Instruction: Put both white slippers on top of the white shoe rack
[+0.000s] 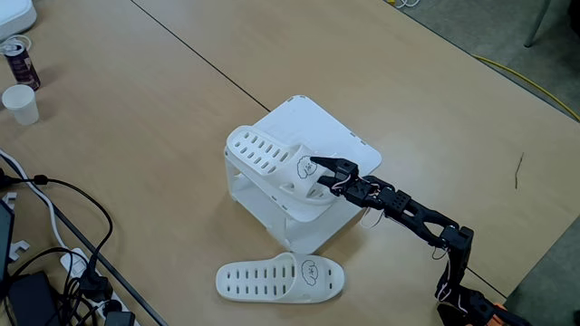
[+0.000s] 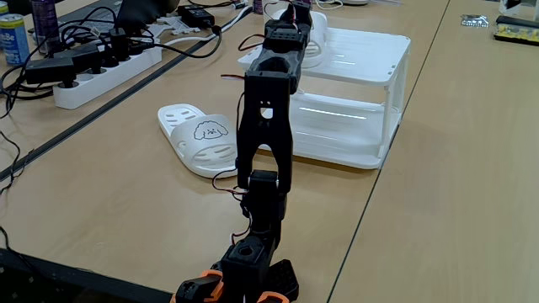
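On top of the white rack (image 1: pixel 340 136) lies one white slipper (image 1: pixel 272 163), near the rack's front edge in a fixed view, with the black gripper (image 1: pixel 319 168) opening at its strap. The other slipper (image 1: pixel 281 279) lies flat on the wooden table (image 1: pixel 136 136) just beside the rack's base, strap face up (image 2: pixel 206 130).

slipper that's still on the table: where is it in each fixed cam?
A fixed view: the white plastic slide slipper with the cartoon face on its strap lies flat at bottom centre, in front of the rack.
Another fixed view: the same slipper sits left of centre, partly behind the black arm, left of the rack.
Shared landmark: the boxy white plastic two-level shoe rack, right beside it in both fixed views.
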`<action>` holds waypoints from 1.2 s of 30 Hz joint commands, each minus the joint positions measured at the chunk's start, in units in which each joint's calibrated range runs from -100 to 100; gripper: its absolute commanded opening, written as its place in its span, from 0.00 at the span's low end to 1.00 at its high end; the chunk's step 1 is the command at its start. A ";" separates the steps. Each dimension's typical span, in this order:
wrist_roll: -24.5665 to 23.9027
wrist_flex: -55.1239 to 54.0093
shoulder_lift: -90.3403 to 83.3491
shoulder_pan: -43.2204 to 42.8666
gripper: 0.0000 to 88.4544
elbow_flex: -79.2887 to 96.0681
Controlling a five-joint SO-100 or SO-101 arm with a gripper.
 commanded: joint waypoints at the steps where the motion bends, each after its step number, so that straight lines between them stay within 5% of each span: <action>1: 0.42 -0.04 -1.60 -0.13 0.31 -5.83; 36: 0.42 0.05 -4.63 -5.89 0.32 -2.86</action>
